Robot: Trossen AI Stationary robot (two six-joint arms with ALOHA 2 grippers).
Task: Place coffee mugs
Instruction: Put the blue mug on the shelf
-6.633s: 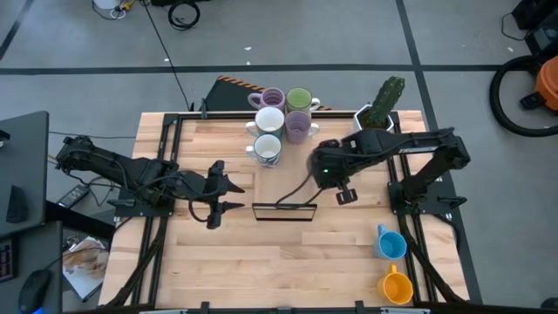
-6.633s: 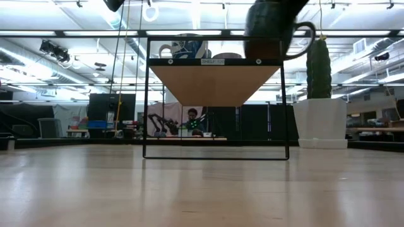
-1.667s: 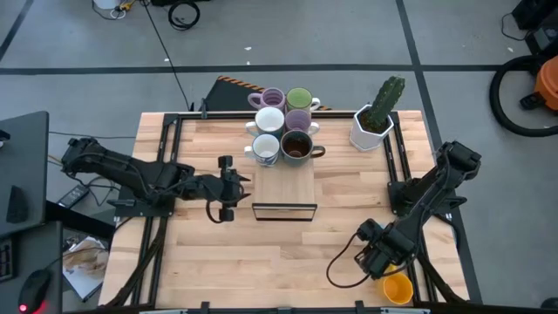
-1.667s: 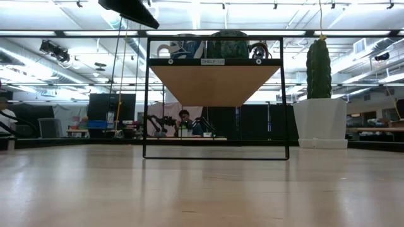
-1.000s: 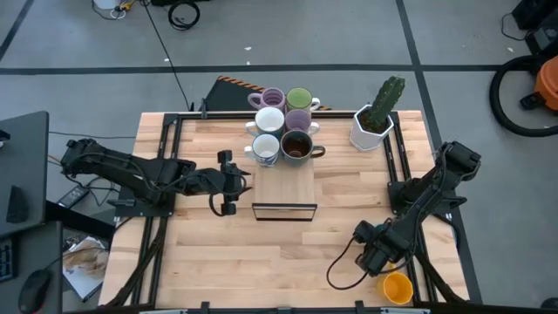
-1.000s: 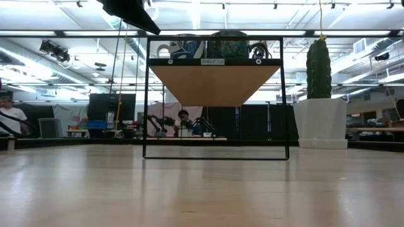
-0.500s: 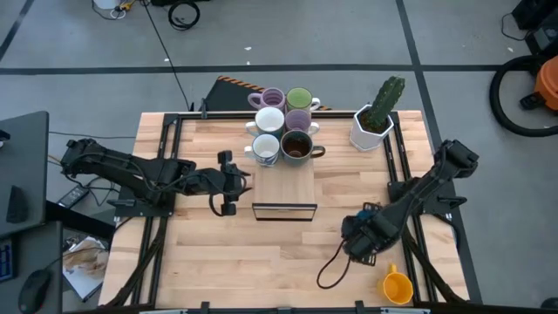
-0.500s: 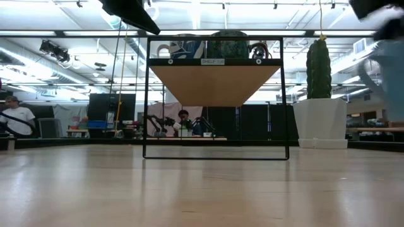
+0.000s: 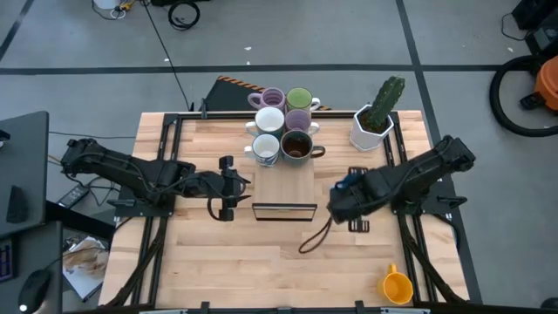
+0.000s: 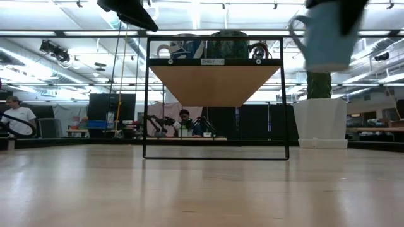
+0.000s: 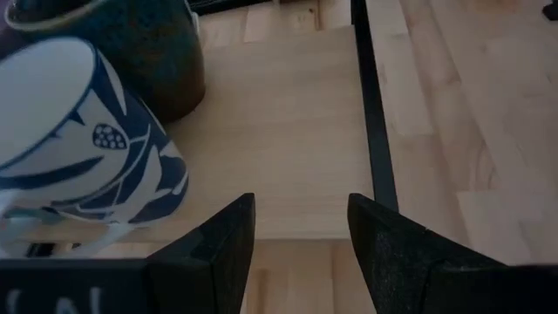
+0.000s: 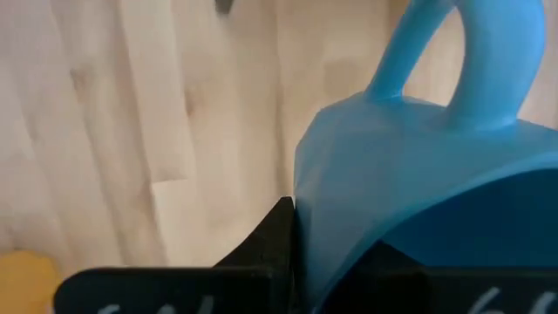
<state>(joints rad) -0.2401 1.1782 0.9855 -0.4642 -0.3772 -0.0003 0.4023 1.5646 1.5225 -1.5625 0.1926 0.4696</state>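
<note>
Wooden table (image 9: 218,262) fills mid-frame, and we see the small black-framed wooden shelf (image 9: 285,185) at its centre. Our right gripper (image 9: 343,202) clenches the smooth blue ceramic mug (image 12: 418,201), airborne right of the shelf. Left gripper (image 11: 296,231) hangs released, left of it.

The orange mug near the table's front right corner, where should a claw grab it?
The orange mug stands upright, mouth open to the top, handle pointing toward the shelf. Probably best: come straight down and pinch the rim wall on the side away from the handle.
</note>
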